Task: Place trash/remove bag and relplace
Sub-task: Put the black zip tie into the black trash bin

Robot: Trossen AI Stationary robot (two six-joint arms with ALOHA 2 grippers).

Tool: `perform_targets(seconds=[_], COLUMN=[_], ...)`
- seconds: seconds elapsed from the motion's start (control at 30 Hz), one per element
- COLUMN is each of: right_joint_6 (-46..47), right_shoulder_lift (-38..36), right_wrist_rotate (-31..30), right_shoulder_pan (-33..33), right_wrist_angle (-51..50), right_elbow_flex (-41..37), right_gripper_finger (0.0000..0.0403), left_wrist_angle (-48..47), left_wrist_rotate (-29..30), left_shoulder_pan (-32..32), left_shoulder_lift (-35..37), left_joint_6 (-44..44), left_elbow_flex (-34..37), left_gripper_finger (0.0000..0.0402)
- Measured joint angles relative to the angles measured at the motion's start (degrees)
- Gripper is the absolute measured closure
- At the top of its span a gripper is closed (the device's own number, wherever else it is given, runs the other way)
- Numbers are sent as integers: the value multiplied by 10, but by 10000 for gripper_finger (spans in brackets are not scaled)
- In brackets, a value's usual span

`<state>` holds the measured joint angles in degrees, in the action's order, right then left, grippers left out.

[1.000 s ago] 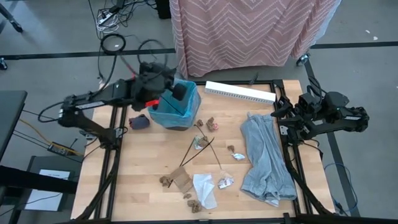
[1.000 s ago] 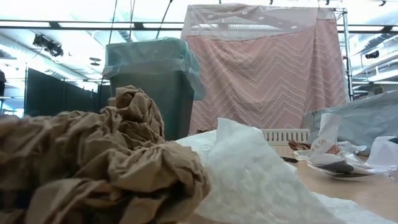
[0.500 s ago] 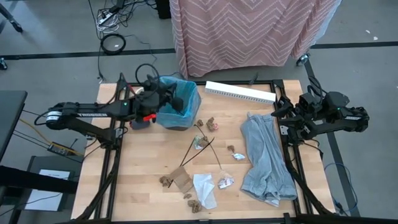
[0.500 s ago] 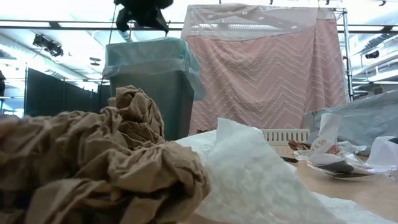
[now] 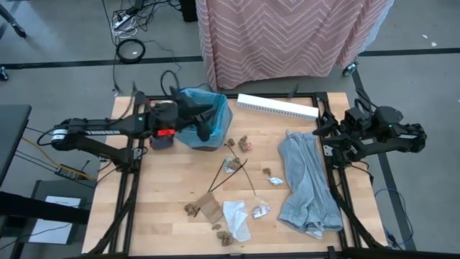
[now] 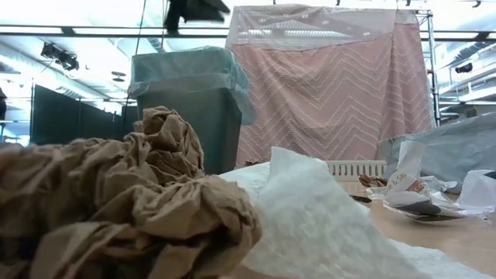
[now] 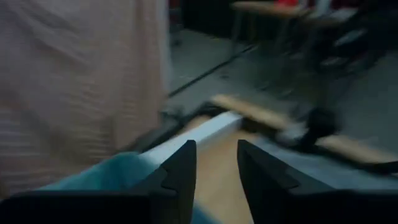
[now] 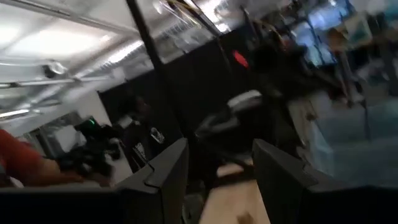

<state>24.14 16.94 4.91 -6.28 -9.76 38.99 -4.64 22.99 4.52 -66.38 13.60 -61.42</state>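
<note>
A bin (image 5: 205, 122) lined with a blue bag stands upright at the far left of the table; the low view shows the bag's rim (image 6: 186, 66) folded over its top. My left gripper (image 5: 204, 124) hangs open over the bin's mouth with nothing between its fingers (image 7: 180, 180); it shows above the bin (image 6: 194, 9) in the low view. Trash lies on the table's middle and near part: brown lumps (image 5: 190, 209), white tissue (image 5: 236, 216), a cardboard piece (image 5: 210, 206) and thin sticks (image 5: 230, 171). My right gripper (image 8: 217, 180) waits open at the right edge (image 5: 325, 135).
A limp grey-blue sheet (image 5: 307, 183) lies flat along the right side. A long white strip (image 5: 277, 106) lies at the far edge. A small dark lump (image 5: 162, 142) sits left of the bin. A pink patterned cloth (image 5: 287, 36) hangs beyond the table.
My left arm has dropped from a raised, bent pose to reach out level over the bin's left rim. In the low view its gripper has come down into sight above the bin. The bin and the trash have kept still.
</note>
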Motion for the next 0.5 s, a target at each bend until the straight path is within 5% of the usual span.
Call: perform_targets(seconds=[0.13,0.23,0.5], right_joint_6=[37,61,99], right_shoulder_lift=[50,125,349], right_wrist_rotate=[-28,2,36], right_shoulder_pan=[0,0,-13], right_wrist_angle=[-104,-90,-8], right_elbow_flex=[-9,-31,-41], right_gripper_finger=[234,234,236], left_wrist_angle=[-15,-28,-269], left_wrist_rotate=[-123,-190,-157], left_shoulder_pan=[-17,-44,-144], left_shoulder_lift=[3,1,1], left_joint_6=[40,63,120], left_elbow_flex=[-48,-84,-174], left_gripper_finger=[267,270,293])
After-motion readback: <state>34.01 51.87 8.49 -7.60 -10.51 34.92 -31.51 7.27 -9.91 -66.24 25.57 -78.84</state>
